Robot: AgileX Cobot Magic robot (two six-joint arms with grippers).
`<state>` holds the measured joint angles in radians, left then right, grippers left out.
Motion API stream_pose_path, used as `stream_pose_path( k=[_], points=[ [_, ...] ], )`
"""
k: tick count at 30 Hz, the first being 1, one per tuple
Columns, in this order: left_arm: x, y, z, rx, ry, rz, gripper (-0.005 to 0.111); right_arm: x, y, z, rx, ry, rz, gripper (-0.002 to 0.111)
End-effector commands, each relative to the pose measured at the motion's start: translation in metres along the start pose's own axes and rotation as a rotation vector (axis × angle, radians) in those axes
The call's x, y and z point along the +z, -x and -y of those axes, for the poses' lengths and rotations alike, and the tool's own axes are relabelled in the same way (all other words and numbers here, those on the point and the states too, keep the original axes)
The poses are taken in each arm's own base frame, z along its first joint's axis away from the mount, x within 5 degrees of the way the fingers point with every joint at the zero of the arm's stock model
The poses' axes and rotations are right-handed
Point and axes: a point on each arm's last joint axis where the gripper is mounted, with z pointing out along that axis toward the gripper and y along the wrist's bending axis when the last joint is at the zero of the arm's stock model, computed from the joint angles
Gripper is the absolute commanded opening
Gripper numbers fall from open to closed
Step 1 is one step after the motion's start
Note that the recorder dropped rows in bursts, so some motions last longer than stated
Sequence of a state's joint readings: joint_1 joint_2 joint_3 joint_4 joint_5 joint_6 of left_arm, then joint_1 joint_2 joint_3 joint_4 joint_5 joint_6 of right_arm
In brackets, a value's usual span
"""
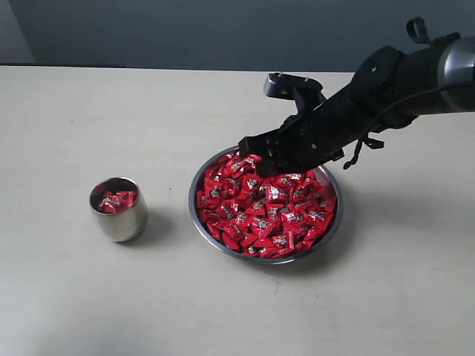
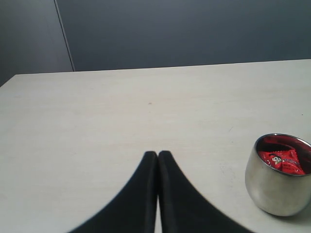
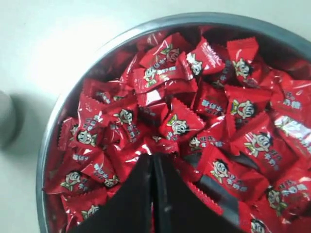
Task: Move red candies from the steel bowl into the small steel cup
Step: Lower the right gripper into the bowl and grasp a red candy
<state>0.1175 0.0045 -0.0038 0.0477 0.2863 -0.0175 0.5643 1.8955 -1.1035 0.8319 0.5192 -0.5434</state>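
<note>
Closest to the lens in the right wrist view: right gripper [image 3: 153, 162], black jaws pressed flat together, no wrapper visible between them, tips down at the surface of the red candies [image 3: 181, 125]. Seen from outside, same gripper [image 1: 251, 150] poised over the far edge of the steel bowl [image 1: 194, 196], arm reaching in from the right. Bowl heaped nearly full, near the middle of the table [image 1: 223, 319]. To the bowl's left and well apart from it, small steel cup [image 1: 119, 211], upright, candies piled up to a little below the rim. Likewise closed on nothing: left gripper [image 2: 158, 155], hovering above bare tabletop near the cup [image 2: 279, 177], not visible in the exterior view.

Judged step: start of a pick, cup already well filled, most of the candies still in the bowl. Cannot take anything with jaws closed like this. Next move: open the jaws, sink the tips either side of one wrapper on top of the heap, pinch, lift clear of the rim, carry across, release above the cup's mouth. Calls for a firm pinch on slippery foil and careful aim at a narrow opening.
</note>
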Motion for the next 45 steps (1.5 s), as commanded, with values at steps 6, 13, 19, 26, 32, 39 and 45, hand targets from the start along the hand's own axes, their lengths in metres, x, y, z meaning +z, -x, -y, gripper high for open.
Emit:
stream_pose_path(
  k=[6, 13, 19, 26, 32, 39, 45],
  points=[
    [0.000, -0.001, 0.000, -0.005, 0.000, 0.003, 0.000, 0.001, 0.000, -0.001, -0.025, 0.009, -0.026, -0.001],
    [0.000, -0.001, 0.000, -0.005, 0.000, 0.003, 0.000, -0.005, 0.021, -0.021, -0.168, -0.038, -0.174, -0.001],
    [0.000, -0.001, 0.000, -0.005, 0.000, 0.003, 0.000, -0.007, 0.046, -0.036, -0.229, -0.164, -0.311, -0.001],
    [0.000, -0.001, 0.000, -0.005, 0.000, 0.003, 0.000, 0.025, 0.042, -0.047, -0.279, -0.236, -0.443, -0.001],
    [0.000, -0.001, 0.000, -0.005, 0.000, 0.003, 0.000, 0.043, 0.037, -0.054, -0.309, -0.232, -0.438, -0.001],
    [0.000, -0.001, 0.000, -0.005, 0.000, 0.003, 0.000, 0.046, 0.038, -0.058, -0.327, -0.232, -0.407, 0.008],
    [0.000, -0.001, 0.000, -0.005, 0.000, 0.003, 0.000, 0.046, 0.038, -0.058, -0.327, -0.232, -0.407, 0.052]
  ],
)
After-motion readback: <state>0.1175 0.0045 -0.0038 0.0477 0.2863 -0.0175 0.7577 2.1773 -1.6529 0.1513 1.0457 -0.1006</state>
